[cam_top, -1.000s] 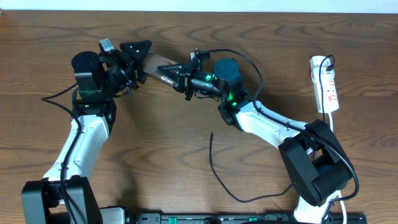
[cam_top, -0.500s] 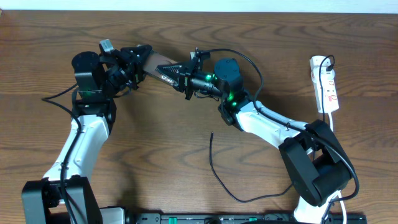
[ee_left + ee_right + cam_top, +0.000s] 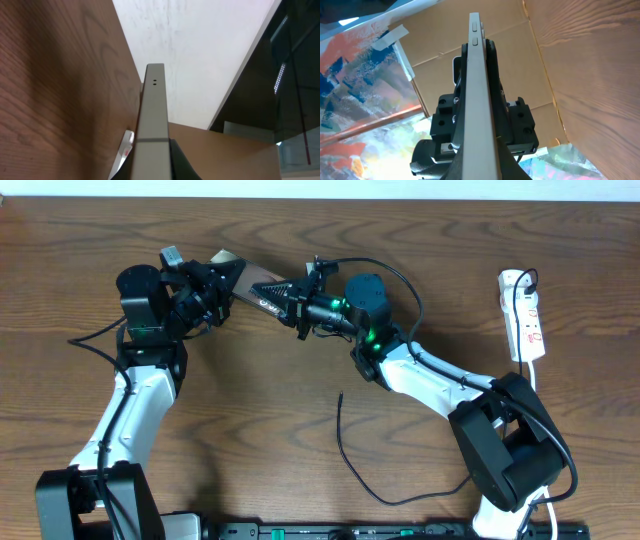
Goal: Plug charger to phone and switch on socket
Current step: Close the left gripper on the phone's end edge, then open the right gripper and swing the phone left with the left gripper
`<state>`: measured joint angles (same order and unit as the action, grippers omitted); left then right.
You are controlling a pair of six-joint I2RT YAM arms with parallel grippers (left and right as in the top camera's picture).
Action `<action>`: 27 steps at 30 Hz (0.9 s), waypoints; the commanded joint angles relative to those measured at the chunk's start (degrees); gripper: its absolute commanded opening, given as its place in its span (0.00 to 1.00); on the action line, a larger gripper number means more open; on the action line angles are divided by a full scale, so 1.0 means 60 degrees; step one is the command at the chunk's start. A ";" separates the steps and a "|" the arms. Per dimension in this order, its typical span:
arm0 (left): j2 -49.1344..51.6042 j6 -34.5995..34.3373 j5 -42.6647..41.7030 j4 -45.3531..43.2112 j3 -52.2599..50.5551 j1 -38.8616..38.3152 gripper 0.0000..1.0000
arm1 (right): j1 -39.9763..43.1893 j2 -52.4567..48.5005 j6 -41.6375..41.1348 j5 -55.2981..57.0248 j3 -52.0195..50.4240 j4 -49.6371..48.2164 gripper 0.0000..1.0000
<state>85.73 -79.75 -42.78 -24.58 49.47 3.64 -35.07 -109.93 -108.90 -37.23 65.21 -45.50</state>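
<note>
The phone [image 3: 256,284], a brown-black slab, is held off the table between both grippers at the back middle. My left gripper [image 3: 226,278] is shut on its left end and my right gripper [image 3: 292,302] is shut on its right end. In the left wrist view the phone [image 3: 152,115] shows edge-on as a pale bar between dark fingers [image 3: 176,159]. The right wrist view shows the same edge [image 3: 475,85] running away from my right gripper [image 3: 478,155]. The charger [image 3: 345,450], a thin black cable, lies loose on the table in front, its tip [image 3: 340,394] pointing away. The socket [image 3: 526,318] lies at the far right.
The socket's white cord [image 3: 537,380] runs down the right side past the right arm's base [image 3: 510,450]. The left arm [image 3: 135,410] stretches along the left side. A black rail [image 3: 380,530] borders the table's front edge. Cardboard and a painted sheet fill the background [image 3: 365,75] in the right wrist view.
My left gripper's fingers have come together on the phone's left end. The right gripper has kept its hold and the cable has not moved.
</note>
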 commanded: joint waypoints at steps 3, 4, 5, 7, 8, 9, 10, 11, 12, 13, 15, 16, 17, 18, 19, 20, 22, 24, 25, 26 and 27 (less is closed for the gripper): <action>0.0004 0.0277 -0.0015 -0.0138 0.0029 -0.0033 0.08 | -0.0066 0.0084 0.0007 0.0117 0.0127 0.0004 0.01; 0.0004 0.0277 -0.0015 -0.0138 0.0029 -0.0033 0.08 | -0.0066 0.0084 0.0007 0.0113 0.0127 0.0004 0.01; 0.0004 0.0277 -0.0015 -0.0138 0.0029 -0.0033 0.07 | -0.0066 0.0084 0.0007 0.0113 0.0127 0.0004 0.01; 0.0004 0.0277 -0.0015 -0.0138 0.0029 -0.0033 0.07 | -0.0066 0.0084 0.0007 0.0113 0.0127 0.0004 0.06; 0.0004 0.0277 -0.0015 -0.0138 0.0029 -0.0033 0.07 | -0.0066 0.0084 0.0007 0.0113 0.0127 0.0004 0.11; 0.0004 0.0277 -0.0011 -0.0138 0.0029 -0.0033 0.07 | -0.0066 0.0084 0.0007 0.0113 0.0127 0.0004 0.16; 0.0004 0.0277 -0.0011 -0.0138 0.0029 -0.0033 0.07 | -0.0066 0.0084 0.0007 0.0113 0.0127 0.0004 0.24; 0.0004 0.0277 -0.0011 -0.0138 0.0029 -0.0033 0.07 | -0.0066 0.0084 0.0007 0.0113 0.0127 0.0004 0.31; 0.0004 0.0277 -0.0011 -0.0138 0.0029 -0.0033 0.07 | -0.0066 0.0084 0.0007 0.0113 0.0127 0.0004 0.38; 0.0004 0.0277 -0.0011 -0.0138 0.0029 -0.0033 0.07 | -0.0066 0.0084 0.0007 0.0117 0.0127 0.0004 0.45; 0.0004 0.0277 -0.0011 -0.0138 0.0029 -0.0033 0.08 | -0.0066 0.0084 0.0011 0.0113 0.0127 0.0004 0.61; 0.0004 0.0277 -0.0007 -0.0138 0.0029 -0.0029 0.07 | -0.0066 0.0084 0.0011 0.0113 0.0127 0.0004 0.69; 0.0004 0.0277 -0.0007 -0.0138 0.0029 -0.0029 0.08 | -0.0066 0.0084 0.0011 0.0113 0.0127 0.0004 0.77; 0.0004 0.0277 -0.0007 -0.0138 0.0029 -0.0029 0.07 | -0.0066 0.0084 0.0011 0.0113 0.0127 0.0000 0.85; 0.0004 0.0277 -0.0007 -0.0138 0.0029 -0.0029 0.07 | -0.0066 0.0084 0.0011 0.0113 0.0127 0.0000 0.91; 0.0004 0.0277 -0.0007 -0.0138 0.0029 -0.0029 0.08 | -0.0062 0.0084 0.0015 0.0113 0.0127 0.0000 0.96; 0.0004 0.0280 -0.0007 -0.0138 0.0029 0.0015 0.07 | -0.0062 0.0084 0.0015 0.0109 0.0127 -0.0015 0.99; 0.0004 0.0280 -0.0011 -0.0138 0.0029 0.0149 0.08 | -0.0062 0.0084 0.0015 0.0106 0.0127 -0.0029 0.99; 0.0004 0.0280 -0.0011 -0.0138 0.0029 0.0244 0.07 | -0.0044 0.0084 0.0018 0.0098 0.0127 -0.0029 0.99; 0.0004 0.0280 -0.0040 -0.0138 0.0029 0.0382 0.07 | -0.0025 0.0084 0.0018 0.0055 0.0127 -0.0029 0.99; 0.0004 0.0280 -0.0095 -0.0138 0.0029 0.0532 0.07 | 0.0007 0.0084 0.0018 0.0004 0.0127 -0.0033 0.99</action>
<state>85.73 -79.02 -42.74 -24.56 49.47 4.43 -35.07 -109.93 -108.95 -36.64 65.25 -45.47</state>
